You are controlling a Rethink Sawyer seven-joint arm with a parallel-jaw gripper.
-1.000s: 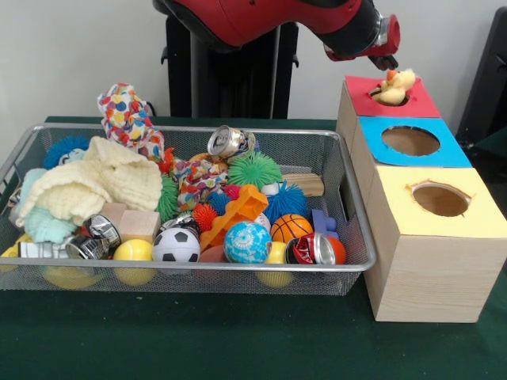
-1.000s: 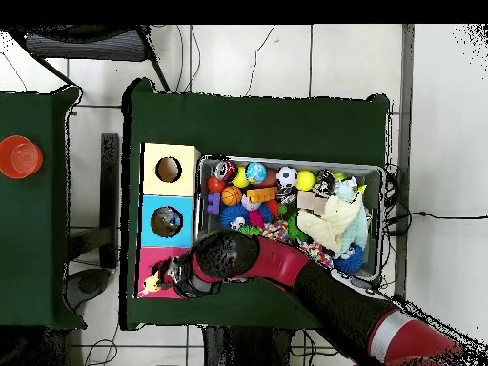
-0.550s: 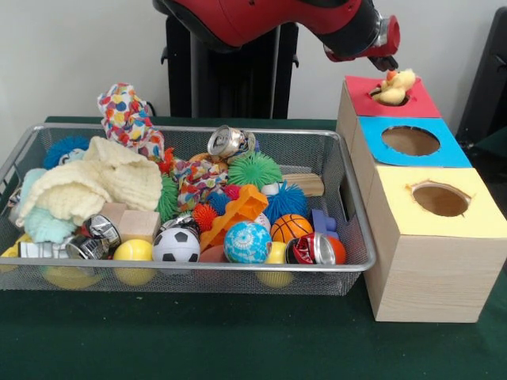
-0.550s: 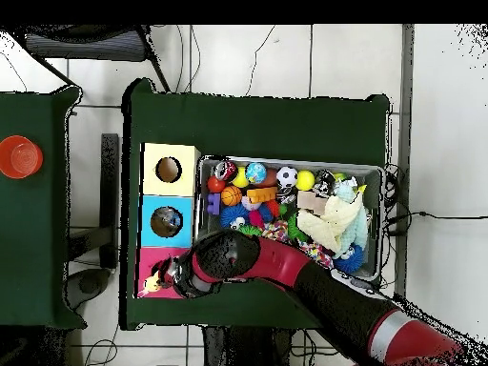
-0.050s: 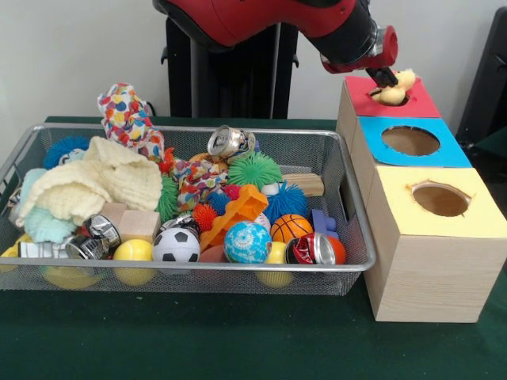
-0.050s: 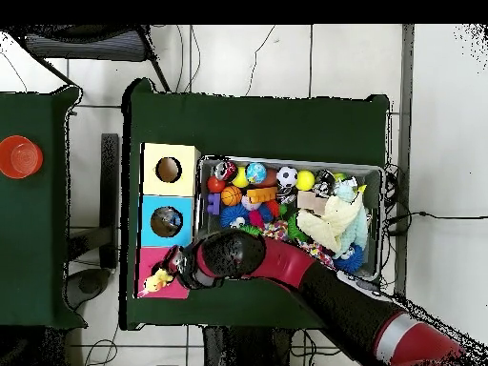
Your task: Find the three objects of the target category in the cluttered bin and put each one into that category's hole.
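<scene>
At the front view's upper right, the small yellow plush duck [image 5: 394, 89] is seen sitting in the red box's round hole [image 5: 384, 96], seemingly just right of the black gripper [image 5: 386, 77], whose finger state cannot be told.

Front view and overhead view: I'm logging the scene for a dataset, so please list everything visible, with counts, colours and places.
Wire bin: one, silver, on the green table.
Sorting box: one, wooden, beside the bin, with red, blue and yellow tops, one hole each.
Plush duck: one, yellow, sitting in the red hole.
Balls: soccer ball, basketball, globe ball, yellow ball, in the bin's front.
Spiky balls: green, blue, mid-bin.
Cans: several, silver; one at the back.
Cloths: cream, polka-dot.
Wooden blocks: at least two.
Red cup: one, on the side table.
Gripper: one, above the duck.
</scene>
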